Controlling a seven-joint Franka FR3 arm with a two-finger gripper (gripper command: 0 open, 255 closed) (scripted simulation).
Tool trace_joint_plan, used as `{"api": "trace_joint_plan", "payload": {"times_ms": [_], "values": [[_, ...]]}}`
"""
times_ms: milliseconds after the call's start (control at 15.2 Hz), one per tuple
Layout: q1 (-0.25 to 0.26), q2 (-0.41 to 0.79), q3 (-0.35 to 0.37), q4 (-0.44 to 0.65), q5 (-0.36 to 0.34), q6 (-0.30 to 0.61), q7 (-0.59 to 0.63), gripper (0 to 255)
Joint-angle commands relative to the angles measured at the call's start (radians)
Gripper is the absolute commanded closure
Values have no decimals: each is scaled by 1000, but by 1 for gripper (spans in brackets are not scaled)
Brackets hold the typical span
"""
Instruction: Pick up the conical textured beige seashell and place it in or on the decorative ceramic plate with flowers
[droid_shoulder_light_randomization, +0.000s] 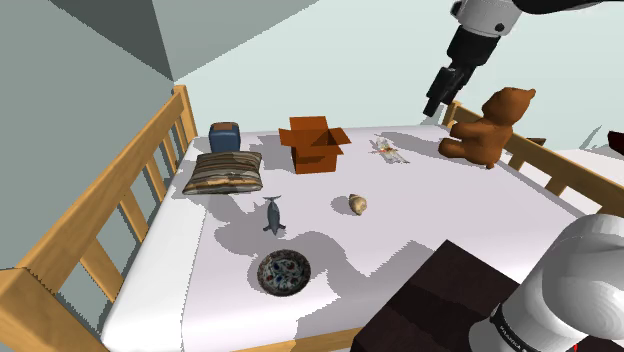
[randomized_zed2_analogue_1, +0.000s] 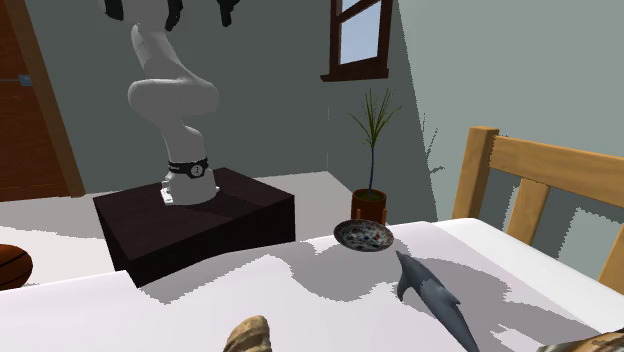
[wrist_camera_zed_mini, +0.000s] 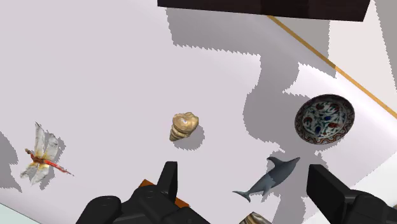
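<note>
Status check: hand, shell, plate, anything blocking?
Hand open, empty, high over the sheet. Shell lying free, plate empty. Toy dolphin near the route between them, not on it.

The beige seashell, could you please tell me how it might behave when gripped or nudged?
The seashell looks rigid and probably light. Lying on its side, its tapered cone may roll in a curve when nudged. Its ridges should aid grip.

Arm: smooth, rounded white shells, shaded grey on the underside.
Joints: dark sections between the white links.
Base collar: black band with small white markings.
Gripper: all black, boxy body, two blocky fingers.
Stand: dark brown box.
</note>
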Motion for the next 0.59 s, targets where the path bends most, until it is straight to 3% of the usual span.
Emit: {"api": "trace_joint_plan", "payload": {"times_ms": [0,528], "values": [[0,0,0,0,0,0,0,0],[-18,246,0,-13,-12,182,68,0]]}}
